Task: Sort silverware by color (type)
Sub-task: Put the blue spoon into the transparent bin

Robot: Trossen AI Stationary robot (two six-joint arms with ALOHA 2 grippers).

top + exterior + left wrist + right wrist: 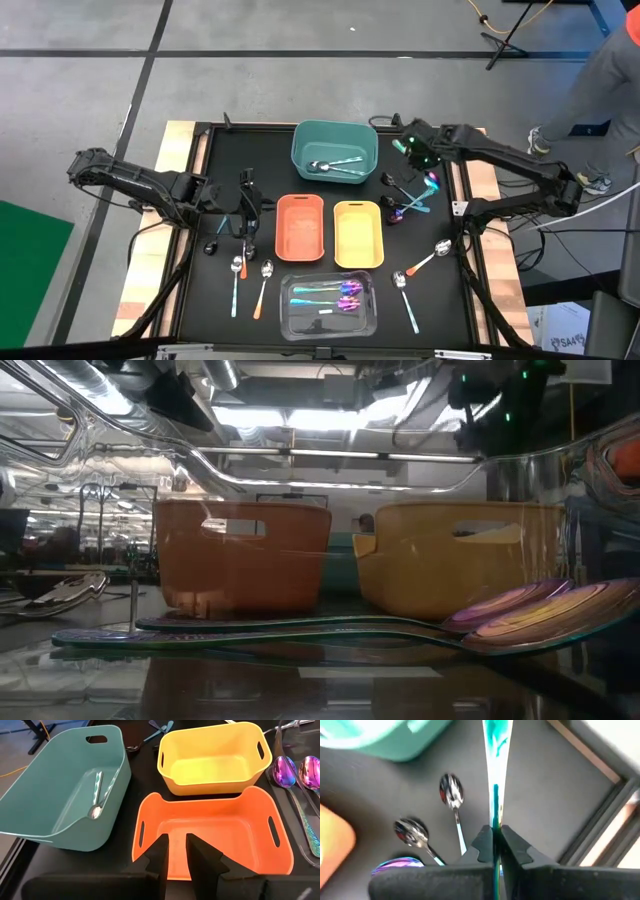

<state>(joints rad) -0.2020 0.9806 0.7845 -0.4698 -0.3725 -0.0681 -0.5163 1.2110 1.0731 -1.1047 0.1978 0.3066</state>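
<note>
My right gripper (pixel 418 152) (pixel 495 832) hovers over the mat just right of the teal bin (pixel 335 150), shut on a teal-handled utensil (pixel 496 750). Below it lie two teal-handled spoons (pixel 451 790) and an iridescent one (pixel 428 185). My left gripper (pixel 245 205) (pixel 177 845) sits left of the orange bin (pixel 300 227), narrowly open and holding nothing. The teal bin holds silver spoons (pixel 96 805). Iridescent spoons (pixel 345 297) lie in the clear bin (pixel 330 322). More spoons rest flat on the mat at left (pixel 237 275) and right (pixel 425 262). My right gripper pinches the thin teal handle (pixel 495 805) of the utensil between its two fingers. The handle shows edge-on and runs straight out past the fingertips, along the fingers. The utensil is lifted clear of the mat; its iridescent head shows just below the gripper.
The yellow bin (pixel 358 233) stands right of the orange one, between the teal and clear bins. Black-headed utensils (pixel 212 246) lie near my left gripper. A person's legs (pixel 590 70) show beyond the table's right far corner. Bare black mat lies by the table's near left corner.
</note>
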